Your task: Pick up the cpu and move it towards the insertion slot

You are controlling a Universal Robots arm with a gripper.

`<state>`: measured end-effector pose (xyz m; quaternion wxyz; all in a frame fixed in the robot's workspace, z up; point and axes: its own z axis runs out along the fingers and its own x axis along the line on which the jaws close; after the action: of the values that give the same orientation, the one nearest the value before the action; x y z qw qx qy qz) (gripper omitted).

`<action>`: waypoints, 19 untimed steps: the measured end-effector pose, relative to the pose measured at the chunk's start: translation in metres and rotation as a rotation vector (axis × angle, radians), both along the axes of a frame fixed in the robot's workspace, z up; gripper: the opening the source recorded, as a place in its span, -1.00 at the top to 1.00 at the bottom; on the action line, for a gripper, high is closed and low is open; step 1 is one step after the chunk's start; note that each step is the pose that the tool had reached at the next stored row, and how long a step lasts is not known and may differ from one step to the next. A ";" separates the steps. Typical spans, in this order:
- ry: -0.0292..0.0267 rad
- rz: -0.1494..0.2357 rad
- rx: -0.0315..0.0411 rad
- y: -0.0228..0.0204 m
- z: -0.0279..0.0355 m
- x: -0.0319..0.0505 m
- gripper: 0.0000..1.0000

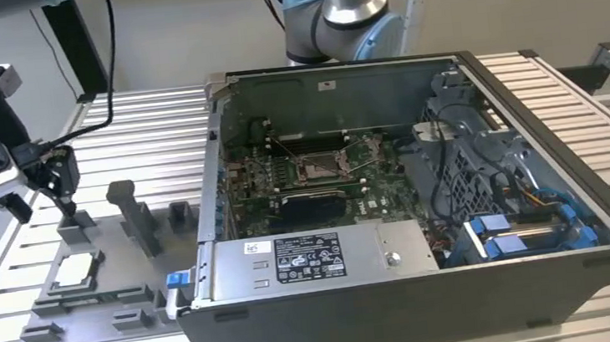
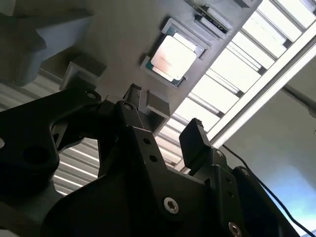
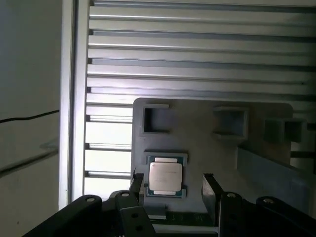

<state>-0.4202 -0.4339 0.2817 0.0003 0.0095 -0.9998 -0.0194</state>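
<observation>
One slatted surface [image 1: 133, 129] carrying one open computer case [image 1: 576, 195] and one grey tray [image 1: 125, 276]. One insertion slot [image 1: 321, 165] on the board inside the case. One cpu [image 3: 165, 177] flat in a tray recess. One pincer [image 2: 164, 109], two fingers spread, empty, above the tray

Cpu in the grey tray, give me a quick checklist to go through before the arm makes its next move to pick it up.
1. Fingers open: ok, spread apart with nothing between them.
2. Cpu seated: ok, it lies flat in its tray recess, silvery face up.
3. Alignment: cannot tell for sure; in the first wrist view the cpu shows between the fingers, nearer one of them.
4. Cpu gripped: not ok, the gripper hangs above the tray, apart from it.
5. Socket reachable: ok, the computer case is open on top.
</observation>
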 end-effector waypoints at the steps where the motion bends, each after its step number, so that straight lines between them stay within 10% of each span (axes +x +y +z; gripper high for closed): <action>1: 0.0001 0.000 -0.0001 -0.0011 -0.0018 0.0000 -1.00; 11: -0.0001 0.000 0.0000 -0.0226 -0.0202 0.0000 -1.00; 19: -0.0001 0.000 0.0000 -0.0235 -0.0348 0.0000 -1.00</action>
<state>-0.4201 -0.4574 0.2470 0.0003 0.0096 -0.9998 -0.0194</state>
